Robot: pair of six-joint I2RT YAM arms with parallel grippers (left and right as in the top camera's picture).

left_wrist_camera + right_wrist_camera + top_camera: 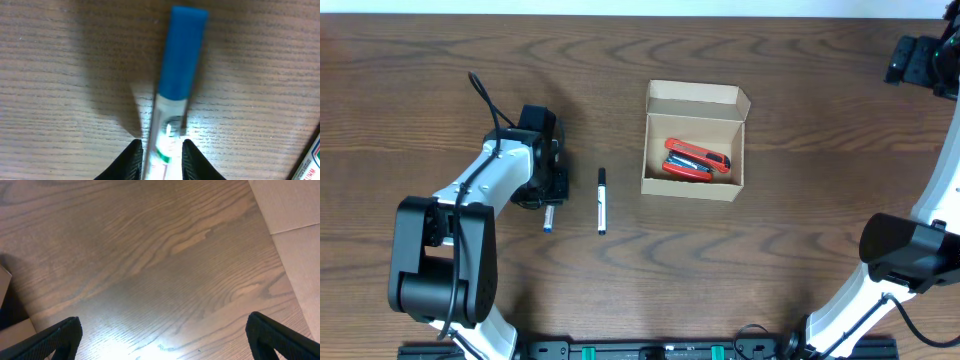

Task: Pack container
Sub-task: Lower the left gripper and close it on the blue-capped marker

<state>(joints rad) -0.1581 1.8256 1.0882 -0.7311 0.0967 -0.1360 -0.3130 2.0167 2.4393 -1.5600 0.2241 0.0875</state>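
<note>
The container is a tan cardboard box standing open at centre, its flap lid folded back on the far side, with red and orange items inside. My left gripper is low over the table left of the box. In the left wrist view its fingers are closed around the white barrel of a blue-capped marker; the cap pokes out toward the near side. A black-capped white marker lies between this gripper and the box. My right gripper is open and empty at the far right.
The table is dark wood. Cardboard surfaces show at the top right and left edge of the right wrist view. Part of another marker shows at the bottom right of the left wrist view.
</note>
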